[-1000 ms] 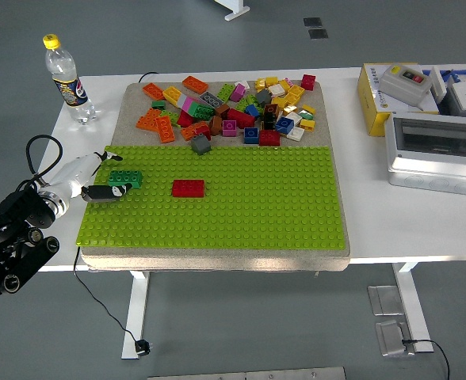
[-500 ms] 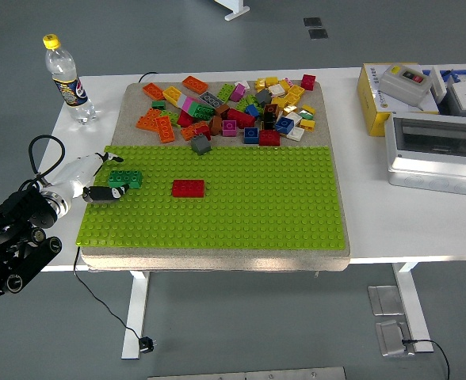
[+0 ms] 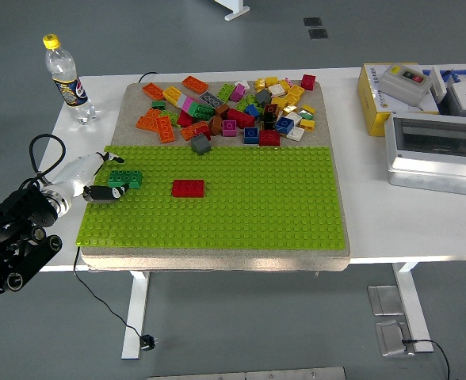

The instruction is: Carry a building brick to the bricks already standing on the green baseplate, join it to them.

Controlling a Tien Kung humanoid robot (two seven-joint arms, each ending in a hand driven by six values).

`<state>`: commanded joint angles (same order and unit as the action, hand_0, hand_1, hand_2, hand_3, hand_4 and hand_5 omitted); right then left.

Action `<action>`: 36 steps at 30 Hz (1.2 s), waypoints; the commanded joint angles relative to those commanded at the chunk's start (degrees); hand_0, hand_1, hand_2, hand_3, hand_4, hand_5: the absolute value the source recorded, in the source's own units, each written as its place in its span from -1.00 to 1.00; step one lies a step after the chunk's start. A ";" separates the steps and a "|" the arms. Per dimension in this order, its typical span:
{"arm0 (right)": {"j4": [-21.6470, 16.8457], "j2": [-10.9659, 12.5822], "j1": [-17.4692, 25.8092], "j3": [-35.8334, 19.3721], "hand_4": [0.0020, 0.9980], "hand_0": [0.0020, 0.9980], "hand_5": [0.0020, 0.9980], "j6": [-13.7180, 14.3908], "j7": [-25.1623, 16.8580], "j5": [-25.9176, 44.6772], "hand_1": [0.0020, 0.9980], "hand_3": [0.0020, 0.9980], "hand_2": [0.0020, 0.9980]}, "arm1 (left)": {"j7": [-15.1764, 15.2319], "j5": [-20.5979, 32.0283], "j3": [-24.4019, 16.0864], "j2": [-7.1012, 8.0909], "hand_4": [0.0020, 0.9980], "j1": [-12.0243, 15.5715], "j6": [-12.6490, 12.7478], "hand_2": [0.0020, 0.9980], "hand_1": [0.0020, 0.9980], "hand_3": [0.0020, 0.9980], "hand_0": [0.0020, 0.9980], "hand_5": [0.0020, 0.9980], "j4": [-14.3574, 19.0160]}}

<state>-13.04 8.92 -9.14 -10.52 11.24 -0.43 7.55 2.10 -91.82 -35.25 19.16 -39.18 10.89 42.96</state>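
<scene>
The green baseplate is showing as studded plastic with a mild sheen, lying on a rough, grainy beige mat. The loose bricks are looking like smooth moulded plastic, as are the red brick and the dark green brick. The bench is presenting a smooth, matt white top. The bottle is appearing as clear glossy plastic. The left hand is showing white and black hard shells.
</scene>
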 joint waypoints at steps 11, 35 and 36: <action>0.01 -0.03 0.01 -0.26 -0.12 0.38 0.56 0.00 0.01 -0.16 0.31 0.34 0.39 | 0.15 0.76 0.25 -0.09 0.03 -0.01 -0.08 0.87 0.88 0.48 1.00 -0.67 -0.36; 0.00 -0.08 0.01 -0.60 -0.12 0.38 0.56 -0.02 0.01 -0.32 0.30 0.34 0.39 | 0.51 2.38 1.03 -0.24 -0.17 -0.01 -0.12 0.86 0.87 0.17 1.00 -0.68 -0.68; 0.00 -0.08 0.00 -0.58 -0.12 0.38 0.56 -0.02 0.01 -0.30 0.30 0.34 0.39 | 0.50 2.39 1.12 -0.24 -0.17 -0.03 -0.14 0.86 0.88 0.18 1.00 -0.69 -0.67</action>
<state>-13.04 8.85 -9.14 -11.11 11.22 -0.42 7.25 2.60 -89.44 -34.13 18.91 -39.21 10.74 42.29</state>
